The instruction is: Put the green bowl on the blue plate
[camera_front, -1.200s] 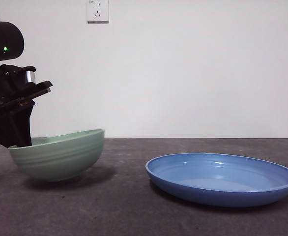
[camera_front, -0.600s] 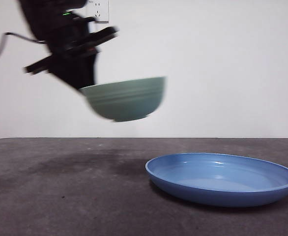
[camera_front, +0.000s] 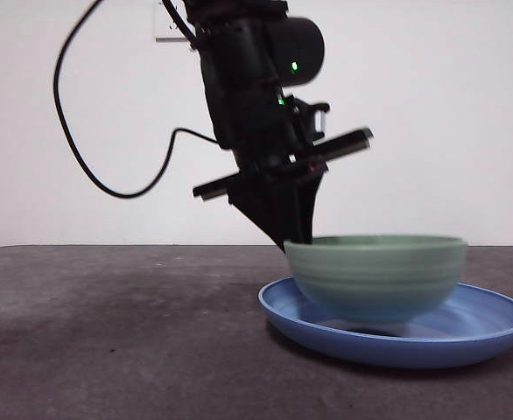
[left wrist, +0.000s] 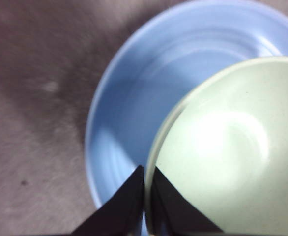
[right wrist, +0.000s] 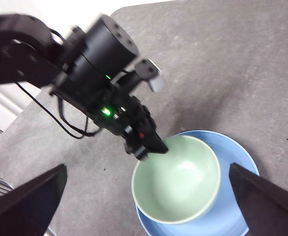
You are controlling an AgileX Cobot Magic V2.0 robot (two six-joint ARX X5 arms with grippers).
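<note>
The green bowl [camera_front: 375, 276] sits upright, low inside the blue plate [camera_front: 493, 328], with a thin shadow under it; I cannot tell if it touches. My left gripper [camera_front: 298, 238] comes down from above and is shut on the bowl's near-left rim. In the left wrist view its jaws [left wrist: 146, 169] pinch the bowl's rim [left wrist: 222, 147] over the plate [left wrist: 119, 113]. My right gripper [right wrist: 147, 169] is open and empty, high above, looking down on the bowl [right wrist: 176, 179], the plate [right wrist: 222, 142] and the left gripper [right wrist: 146, 147].
The plate lies on a dark grey table [camera_front: 108, 332] before a white wall. A black cable [camera_front: 108, 188] loops from the left arm. A wall socket [camera_front: 165, 26] is at the top, behind the arm.
The left gripper carried the bowl from the table at the left, up and rightwards, then down onto the blue plate. The plate has not moved.
</note>
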